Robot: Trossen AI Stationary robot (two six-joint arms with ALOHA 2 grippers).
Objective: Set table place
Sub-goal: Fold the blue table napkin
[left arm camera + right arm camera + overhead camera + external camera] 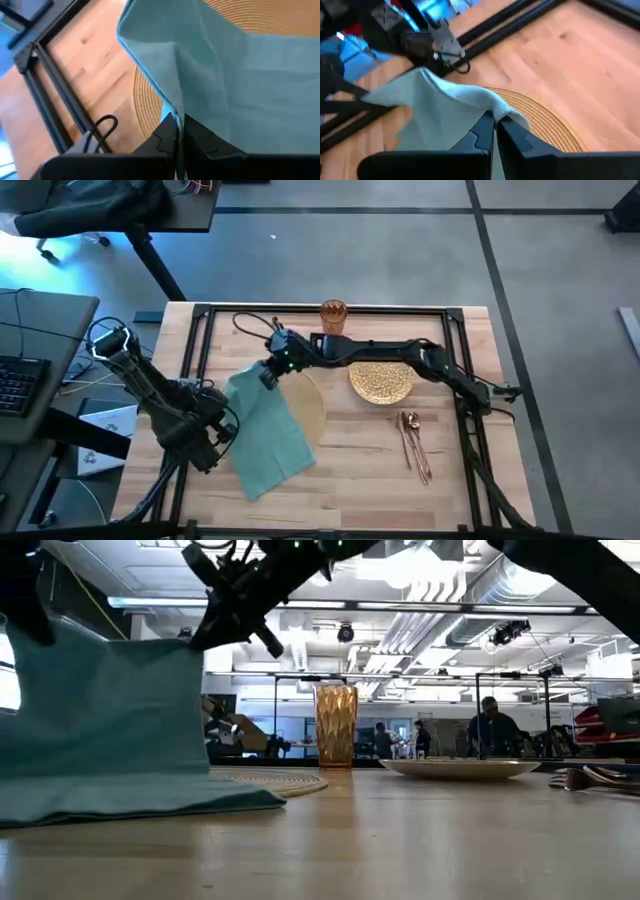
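The teal napkin (268, 430) is held by both grippers, partly lifted over the round pale-gold placemat (312, 408). My right gripper (268, 372) is shut on its far corner. My left gripper (228, 423) is shut on its left edge. The glittery gold plate (382, 381) rests flat on the table (350, 480), right of the placemat, under my right arm. The amber cup (333, 316) stands upright at the far edge. The copper cutlery (413, 446) lies on the wood near the plate. My left gripper pinches a folded edge of the napkin (172, 107) between its two fingers, on the napkin's left side. The cloth rises above the fingers and drapes away from them. My right gripper pinches the napkin's far corner (496, 111) between its two fingertips, slanting down from the table's right. The corner is lifted, the cloth slopes down slack from it, and the napkin's near end (140, 802) lies on the table.
A black metal rail frame (205, 340) runs round the tabletop. A grey desk with a keyboard (20, 380) stands off the table's left. Bare wood (350, 500) shows along the near edge.
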